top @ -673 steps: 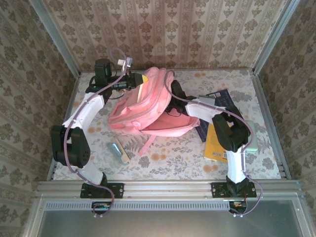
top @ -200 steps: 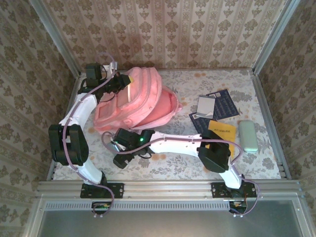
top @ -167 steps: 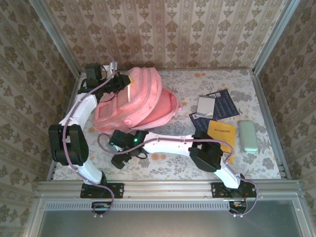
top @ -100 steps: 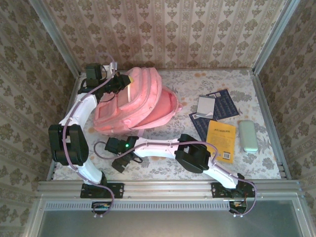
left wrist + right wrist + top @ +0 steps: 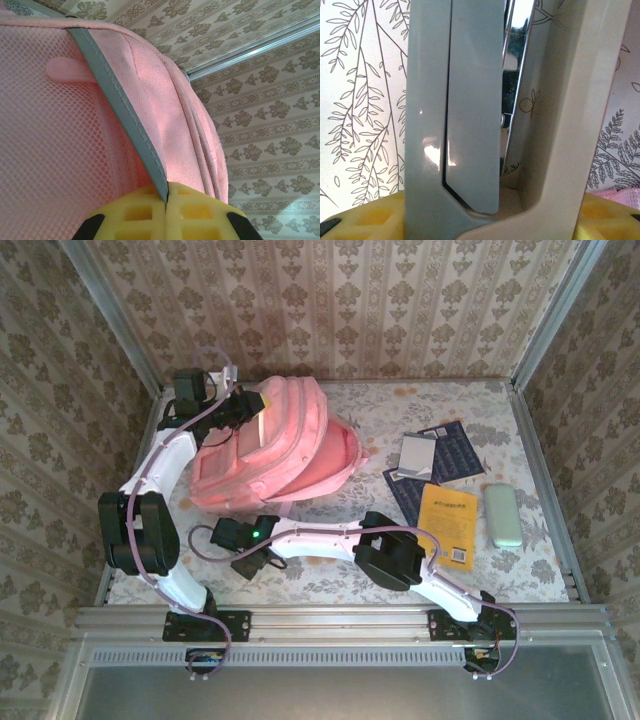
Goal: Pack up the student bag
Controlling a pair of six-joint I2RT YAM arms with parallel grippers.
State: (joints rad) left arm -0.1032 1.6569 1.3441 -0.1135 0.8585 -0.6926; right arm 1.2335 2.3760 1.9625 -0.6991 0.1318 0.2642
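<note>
**A:** What is the biggest thing here?

**B:** The bench (image 5: pixel 430 405) itself, with its flowered cover. Next is the student bag (image 5: pixel 270 445). The pink pack sits in the left rear part of the bench, close to the back wall, and a darker pink hollow shows along its right side.

**A:** And on the right half?

**B:** A yellow book (image 5: pixel 447 523) lies toward the near side. A dark blue booklet (image 5: pixel 462 452) lies behind it. A pale green case (image 5: pixel 503 515) sits just right of the yellow book, apart from it. A small silver-grey slab (image 5: pixel 415 453) rests on the booklet.

**A:** Is anything holding the bag?

**B:** Yes. The left end effector (image 5: pixel 252 405) is at the bag's rear-left top. In the left wrist view its yellow fingers (image 5: pixel 220 210) are pressed together. They pinch a grey trim strip (image 5: pixel 120 115) that runs across the pink mesh, so it is clamped on the bag.

**A:** The other arm?

**B:** It stretches from its base on the right, along the near edge, to the left. The right end effector (image 5: pixel 250 562) is low over the bench, just in front of the bag.

**A:** Open or closed?

**B:** In the right wrist view a grey-blue piece (image 5: pixel 452 110) and a cream bar (image 5: pixel 565 115) stand side by side between its fingers. Whether the fingers press on them, I cannot tell.
</note>
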